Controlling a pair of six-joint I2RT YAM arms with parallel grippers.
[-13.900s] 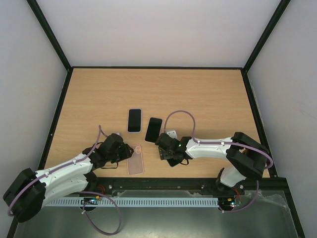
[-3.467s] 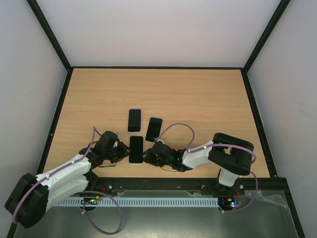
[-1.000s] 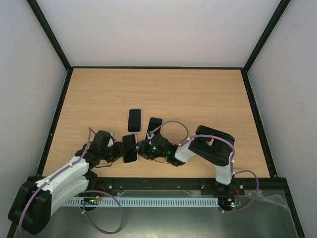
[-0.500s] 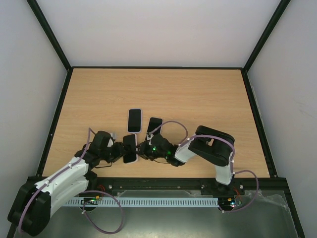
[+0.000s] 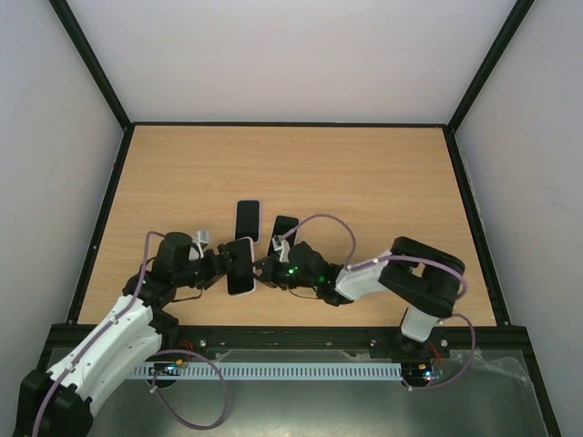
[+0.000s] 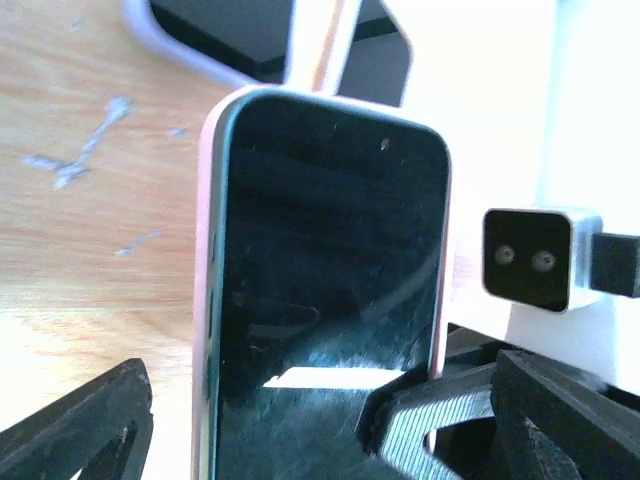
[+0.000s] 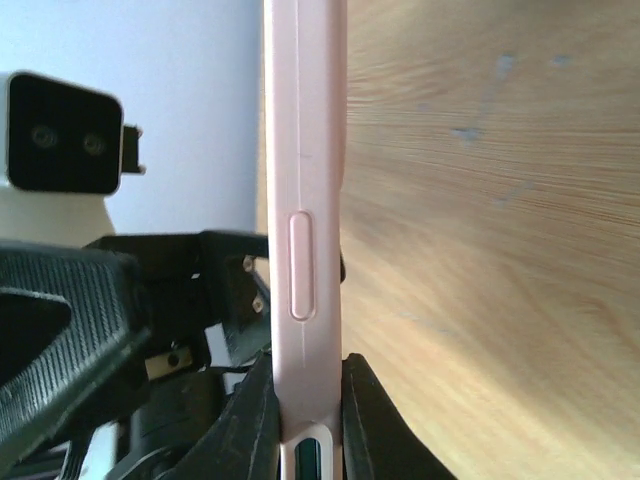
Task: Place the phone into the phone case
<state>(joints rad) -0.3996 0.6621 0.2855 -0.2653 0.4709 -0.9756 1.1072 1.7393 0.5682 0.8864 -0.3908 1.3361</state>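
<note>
You're getting bright, even light in the top view; both wrist views are blurring close up, and glare is streaking the phone screen.

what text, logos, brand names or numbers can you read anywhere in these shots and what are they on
None: no readable text in any view.
cased phone: dark screen inside a pink rim, no logo or number shows.
side button on the case edge: unmarked.
white-edged phone and dark phone on the table: screens dark, too small to show any marking.
</note>
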